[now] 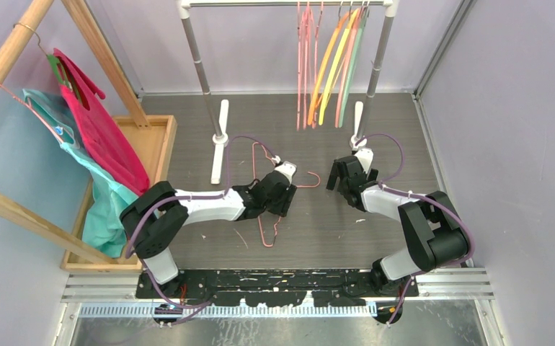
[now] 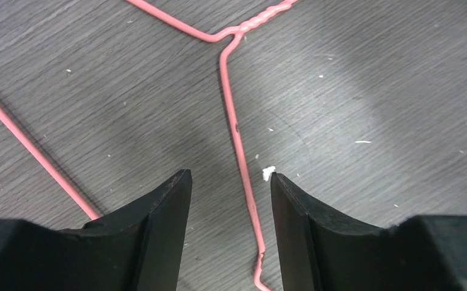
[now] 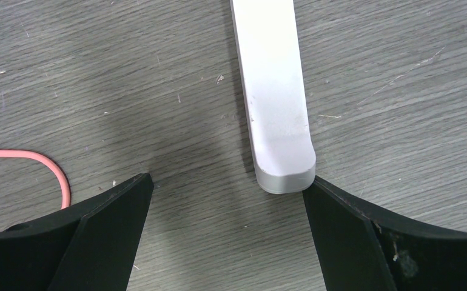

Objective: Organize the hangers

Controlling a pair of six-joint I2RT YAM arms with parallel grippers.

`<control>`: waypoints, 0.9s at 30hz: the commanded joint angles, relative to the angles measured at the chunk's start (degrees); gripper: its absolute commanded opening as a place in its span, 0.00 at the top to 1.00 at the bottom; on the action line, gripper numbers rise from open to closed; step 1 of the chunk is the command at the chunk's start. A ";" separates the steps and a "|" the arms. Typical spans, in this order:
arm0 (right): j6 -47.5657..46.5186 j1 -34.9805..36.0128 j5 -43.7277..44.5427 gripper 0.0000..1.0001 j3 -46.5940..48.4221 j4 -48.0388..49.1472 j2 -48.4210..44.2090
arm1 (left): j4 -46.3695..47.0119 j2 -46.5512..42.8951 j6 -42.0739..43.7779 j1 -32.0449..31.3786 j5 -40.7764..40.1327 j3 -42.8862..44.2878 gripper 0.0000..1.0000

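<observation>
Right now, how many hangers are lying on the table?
1: a pink wire hanger under the left gripper, straddled by its open jaws. The left arm may hide another.

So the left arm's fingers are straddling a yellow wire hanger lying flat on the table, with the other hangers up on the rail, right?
Not quite: that wire hanger is pink, not yellow, as the left wrist view shows. The rest holds: it lies flat on the table, one wire of it between the left arm's fingers, and the other hangers hang on the rail.
</observation>
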 commanded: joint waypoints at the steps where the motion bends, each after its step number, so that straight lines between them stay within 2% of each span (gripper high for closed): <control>1: 1.25 -0.11 -2.88 0.00 0.59 2.09 0.87 | -0.48 1.55 -1.36 -0.66 -4.11 2.89 0.48; 7: 1.25 -0.10 -2.71 0.00 0.58 2.09 0.90 | -3.36 5.20 -1.87 -1.81 -5.47 5.38 0.49; 14: 1.21 -0.08 -3.00 0.00 0.61 2.16 1.18 | -4.50 6.28 -2.70 -2.18 -3.91 5.37 0.60; 16: 1.19 -0.09 -2.92 0.00 0.50 2.14 1.08 | -5.12 6.75 -3.05 -2.13 -3.31 5.25 0.66; 22: 1.16 -0.10 -2.79 0.00 0.37 2.05 0.50 | -5.18 8.10 -3.76 -2.13 -1.79 3.31 0.99; 27: 1.17 -0.09 -2.75 0.00 0.34 2.02 0.45 | -3.26 6.57 -3.55 -2.17 -1.34 0.17 1.00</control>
